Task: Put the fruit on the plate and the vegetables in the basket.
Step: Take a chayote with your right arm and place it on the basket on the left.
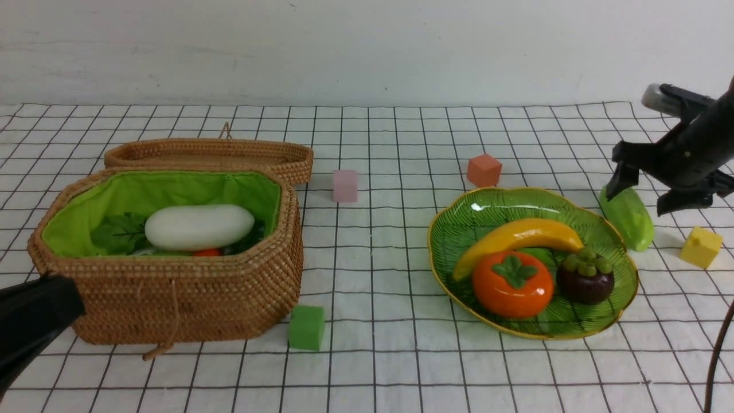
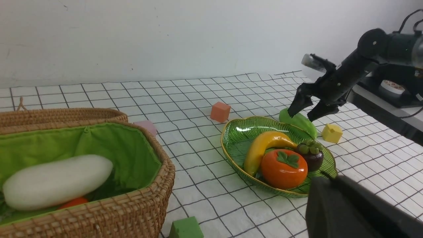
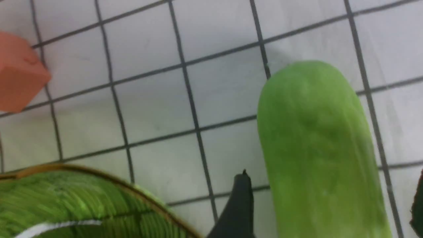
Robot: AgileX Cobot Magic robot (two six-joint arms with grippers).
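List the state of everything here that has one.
Basket: open, lid flipped back.
Radish: in basket.
Carrot: in basket, mostly under radish.
Banana: on plate.
Persimmon: on plate.
Mangosteen: on plate.
Gourd: on cloth beside plate.
Right hand: open, straddling gourd.
Left hand: shut.

Rough woven rattan makes the basket [image 1: 189,298], its lining [image 1: 172,192] matt green cloth. The plate [image 1: 481,212] is glossy ribbed glass. The banana [image 1: 516,235], persimmon [image 1: 510,289] and mangosteen [image 1: 585,285] gleam like smooth plastic; the radish [image 1: 198,226] is smooth, duller. The gourd [image 3: 317,148] looks faintly bumpy, though blurred. The green cube [image 1: 306,327] is matt foam; the bench [image 1: 401,355] wears matt cloth.
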